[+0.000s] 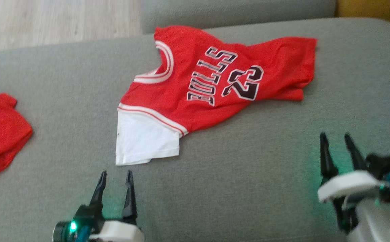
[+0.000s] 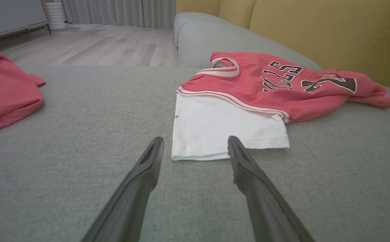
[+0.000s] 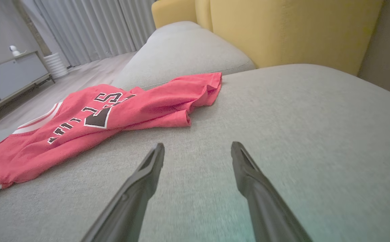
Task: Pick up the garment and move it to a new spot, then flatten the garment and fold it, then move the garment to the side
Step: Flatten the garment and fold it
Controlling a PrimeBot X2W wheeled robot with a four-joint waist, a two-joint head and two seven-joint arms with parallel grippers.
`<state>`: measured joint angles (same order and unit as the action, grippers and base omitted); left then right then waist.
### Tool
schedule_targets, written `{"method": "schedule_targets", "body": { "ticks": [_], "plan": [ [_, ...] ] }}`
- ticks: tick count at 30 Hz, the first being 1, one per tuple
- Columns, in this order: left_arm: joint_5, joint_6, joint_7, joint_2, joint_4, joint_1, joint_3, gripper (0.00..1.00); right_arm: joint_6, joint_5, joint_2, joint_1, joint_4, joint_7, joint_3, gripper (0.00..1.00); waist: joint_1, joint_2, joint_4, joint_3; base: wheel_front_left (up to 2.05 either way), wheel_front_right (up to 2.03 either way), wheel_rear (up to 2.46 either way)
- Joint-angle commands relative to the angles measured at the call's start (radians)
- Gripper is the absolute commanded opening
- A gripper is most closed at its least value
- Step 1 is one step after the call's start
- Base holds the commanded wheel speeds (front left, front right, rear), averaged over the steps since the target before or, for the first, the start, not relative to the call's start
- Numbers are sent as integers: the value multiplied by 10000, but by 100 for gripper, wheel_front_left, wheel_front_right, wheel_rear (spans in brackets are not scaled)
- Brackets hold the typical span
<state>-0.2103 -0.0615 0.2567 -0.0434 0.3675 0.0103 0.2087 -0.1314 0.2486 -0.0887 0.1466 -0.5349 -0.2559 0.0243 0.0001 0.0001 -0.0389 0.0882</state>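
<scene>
Grey sofa cushion (image 1: 248,168) lies before you, with the red jersey (image 1: 195,77) spread on it toward 12 o'clock. Its long axis runs from 8 to 2 o'clock, hem at 2, white sleeve (image 1: 144,141) pointing to 7. Your left gripper (image 1: 115,173) at 7 o'clock and right gripper (image 1: 335,135) at 4 both stand spread, holding nothing.

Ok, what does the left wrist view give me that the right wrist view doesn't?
Left wrist, not right wrist: the open left pincer aimed at the hem of the white sleeve, and a second red garment off to one side. Right wrist, not left wrist: the open right pincer over bare grey cushion. Both: the red jersey, lying rumpled, and the yellow backrest.
</scene>
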Motion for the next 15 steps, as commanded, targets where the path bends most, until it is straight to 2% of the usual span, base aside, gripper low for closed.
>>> {"method": "schedule_targets", "body": {
  "ticks": [1, 8, 15],
  "plan": [
    [55, 12, 51, -68, -358, -646, -109, 100, 7, -92, -392, 1050, -84, -59, -320, 100, -1, -1, 323, 593, 0, 0, 0],
    [-65, 75, 51, -68, -278, -1294, 310, 100, 7, -65, -904, 3022, -1633, -59, -166, 100, -1, -1, 879, 1650, 0, 0, 0],
    [-40, 119, 51, -68, -258, -1788, 671, 100, 7, 266, -1094, 4277, -2932, -59, -126, 100, -1, -1, 1296, 2294, 0, 0, 0]
  ]
}}
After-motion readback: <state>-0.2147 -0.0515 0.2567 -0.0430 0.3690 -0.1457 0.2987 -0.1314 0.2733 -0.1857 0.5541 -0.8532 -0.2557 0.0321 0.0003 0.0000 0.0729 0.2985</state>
